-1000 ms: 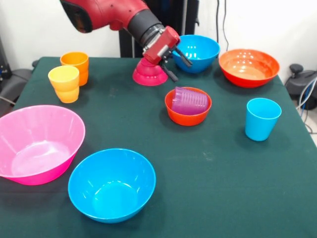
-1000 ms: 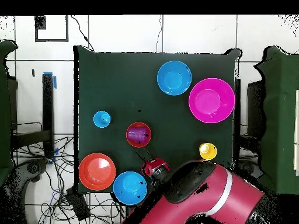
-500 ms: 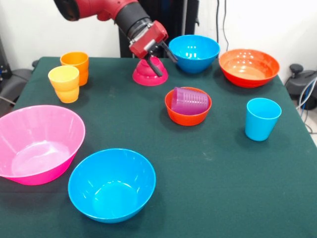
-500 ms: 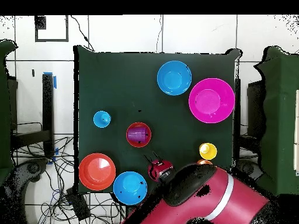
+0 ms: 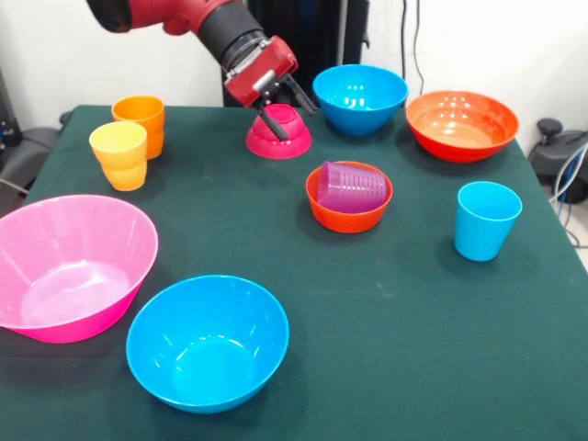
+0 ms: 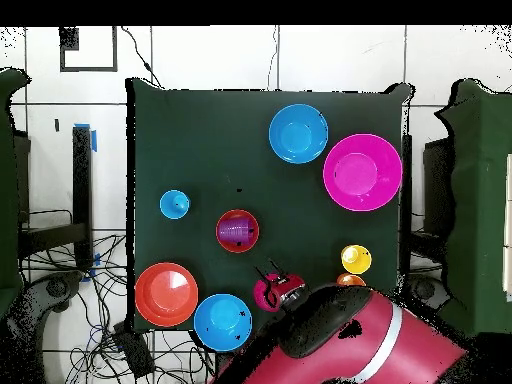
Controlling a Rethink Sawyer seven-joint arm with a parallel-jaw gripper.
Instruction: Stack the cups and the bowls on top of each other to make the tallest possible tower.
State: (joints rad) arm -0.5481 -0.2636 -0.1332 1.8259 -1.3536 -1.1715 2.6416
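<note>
open gripper [image 5: 287, 114] over glossy upturned magenta bowl [image 5: 278, 140].

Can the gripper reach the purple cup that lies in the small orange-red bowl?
Probably yes. The purple cup lies on its side in the orange-red bowl, uncovered from above, and the gripper hovers open nearby over the magenta bowl.
</note>
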